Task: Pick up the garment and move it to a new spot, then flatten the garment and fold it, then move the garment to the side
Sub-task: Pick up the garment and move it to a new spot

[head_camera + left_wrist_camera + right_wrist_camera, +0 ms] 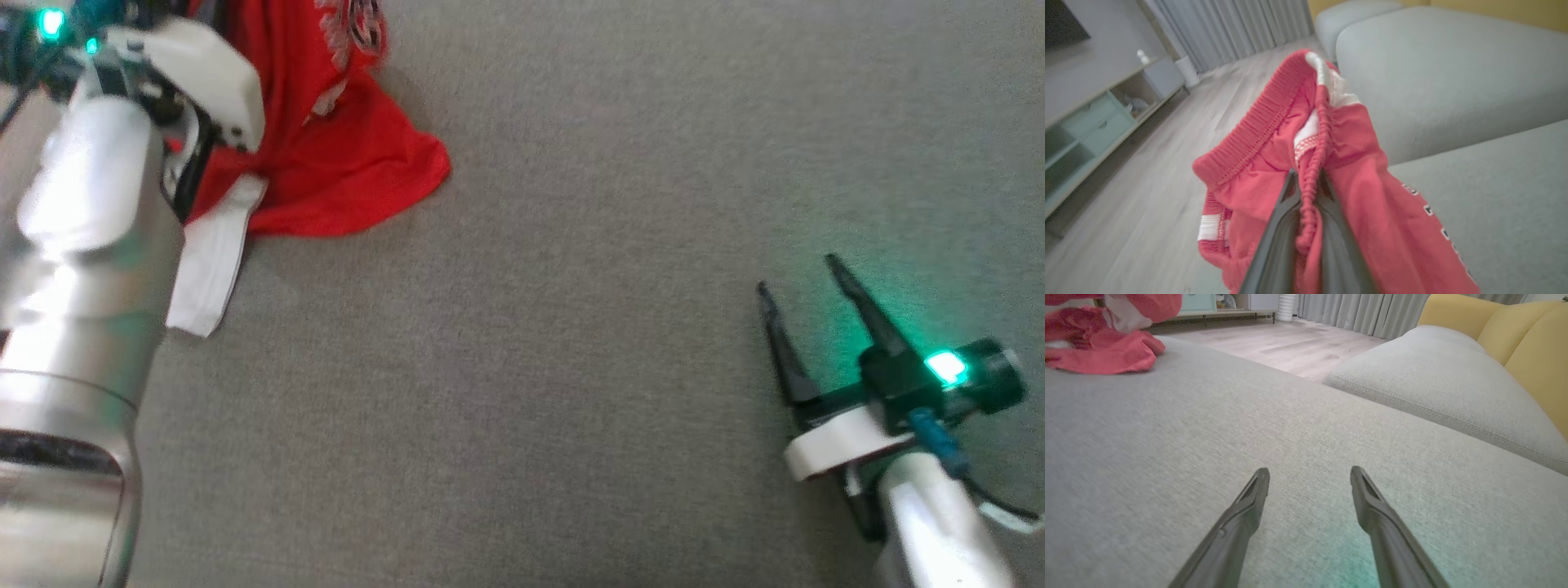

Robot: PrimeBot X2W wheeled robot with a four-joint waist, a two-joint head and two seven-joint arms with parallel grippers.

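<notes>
The red garment (pixel 343 163) is bunched at the far left edge of the sofa cushion (pixel 571 343). Its elastic waistband (pixel 1274 122) is pinched in the jaws of the left gripper (pixel 1308 173). The right gripper (pixel 1310 477) is held over bare cushion, jaws spread. The cloth is judged soft, light and limp, and is best taken by the waistband.

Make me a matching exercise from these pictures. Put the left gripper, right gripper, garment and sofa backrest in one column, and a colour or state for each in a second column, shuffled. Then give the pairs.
Column one
1. left gripper
2. right gripper
3. garment
4. sofa backrest

Column two
A. yellow
B. open, nothing between its fingers
C. red with white trim
D. shut on the garment

Pairs: 1-D, 2-B, 3-C, 4-A
</notes>
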